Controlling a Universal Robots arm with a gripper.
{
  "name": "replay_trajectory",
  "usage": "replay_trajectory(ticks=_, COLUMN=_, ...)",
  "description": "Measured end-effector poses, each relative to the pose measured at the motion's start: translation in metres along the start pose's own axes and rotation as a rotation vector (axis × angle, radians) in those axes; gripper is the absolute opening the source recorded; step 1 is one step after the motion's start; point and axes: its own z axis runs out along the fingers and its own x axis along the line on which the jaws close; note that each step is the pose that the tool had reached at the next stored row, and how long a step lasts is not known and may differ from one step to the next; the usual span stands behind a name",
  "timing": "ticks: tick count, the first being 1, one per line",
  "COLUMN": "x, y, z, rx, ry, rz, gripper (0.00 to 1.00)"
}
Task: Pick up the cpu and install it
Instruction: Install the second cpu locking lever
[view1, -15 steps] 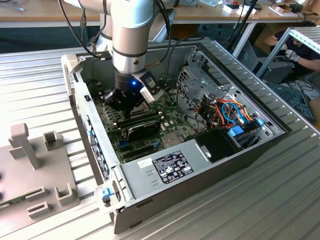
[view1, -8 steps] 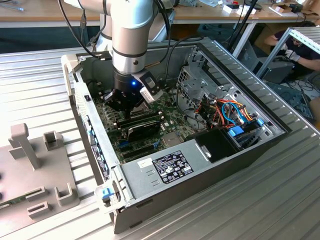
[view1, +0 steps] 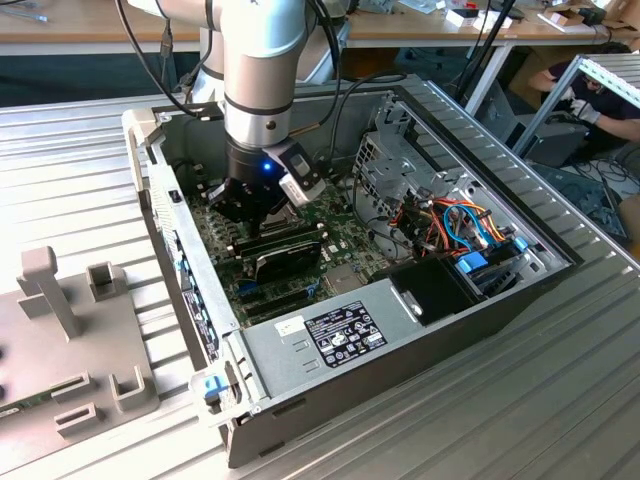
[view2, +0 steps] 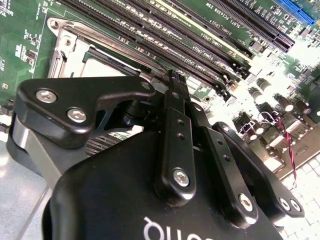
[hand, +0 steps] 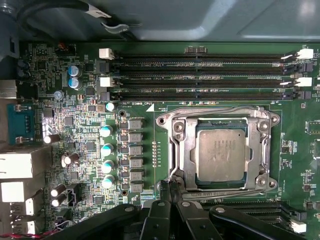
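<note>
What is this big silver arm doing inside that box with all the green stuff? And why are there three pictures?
That is a robot arm. The box is an opened computer case on a metal table; the green part is its circuit board. One picture comes from a camera standing off to the side. The other two come from cameras riding on the arm, looking down. The black claw is the end effector; its fingers are closed together and hold nothing. Just beside its tip, in the first wrist view, the cpu, a small silvery square chip, lies in its place inside a shiny metal frame. Above it run long black memory slots.
</note>
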Motion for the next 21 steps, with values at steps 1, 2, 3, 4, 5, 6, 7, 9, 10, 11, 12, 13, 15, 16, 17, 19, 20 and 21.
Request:
replay_trajectory(ticks=1, x=0.0001, y=0.0, z=0.0, rx=0.0002, ry=0.0, rz=0.0, gripper=0.11)
replay_trajectory(ticks=2, x=0.0001, y=0.0, z=0.0, rx=0.0003, ry=0.0001, rz=0.0, gripper=0.11)
replay_trajectory(ticks=3, x=0.0002, y=0.0001, z=0.0001, rx=0.0002, ry=0.0, rz=0.0, gripper=0.11)
replay_trajectory(ticks=4, x=0.0003, y=0.0001, z=0.0001, rx=0.0001, ry=-0.0001, rz=0.0, gripper=0.11)
replay_trajectory(ticks=5, x=0.0004, y=0.0001, z=0.0002, rx=0.0, ry=-0.0001, rz=0.0, gripper=0.11)
replay_trajectory(ticks=6, x=0.0006, y=0.0001, z=0.0001, rx=0.0001, ry=-0.0002, rz=0.0, gripper=0.11)
replay_trajectory(ticks=7, x=0.0008, y=0.0001, z=0.0001, rx=0.0002, ry=-0.0001, rz=0.0, gripper=0.11)
replay_trajectory(ticks=9, x=0.0014, y=0.0001, z=0.0002, rx=-0.0002, ry=-0.0001, rz=0.0, gripper=0.11)
replay_trajectory(ticks=10, x=0.0018, y=0.0, z=0.0001, rx=0.0003, ry=0.0, rz=0.0, gripper=0.11)
replay_trajectory(ticks=11, x=0.002, y=0.0, z=0.0, rx=0.0004, ry=-0.0001, rz=0.0, gripper=0.11)
replay_trajectory(ticks=12, x=0.0022, y=0.0, z=0.0, rx=0.0004, ry=-0.0001, rz=0.0, gripper=0.11)
replay_trajectory(ticks=13, x=0.0024, y=0.0, z=0.0, rx=0.0003, ry=0.0, rz=0.0, gripper=0.11)
replay_trajectory(ticks=15, x=0.0028, y=0.0, z=0.0, rx=0.0002, ry=0.0, rz=0.0, gripper=0.11)
replay_trajectory(ticks=16, x=0.0031, y=0.0, z=0.0, rx=0.0002, ry=0.0, rz=0.0, gripper=0.11)
replay_trajectory(ticks=17, x=0.0035, y=0.0, z=0.0, rx=0.0002, ry=0.0001, rz=0.0, gripper=0.11)
replay_trajectory(ticks=19, x=0.0036, y=0.0, z=0.0, rx=0.0002, ry=0.0002, rz=0.0, gripper=0.11)
replay_trajectory(ticks=20, x=0.0036, y=0.0, z=0.0, rx=0.0003, ry=0.0001, rz=0.0, gripper=0.11)
replay_trajectory(ticks=21, x=0.0036, y=0.0, z=0.0, rx=0.0003, ry=0.0, rz=0.0, gripper=0.11)
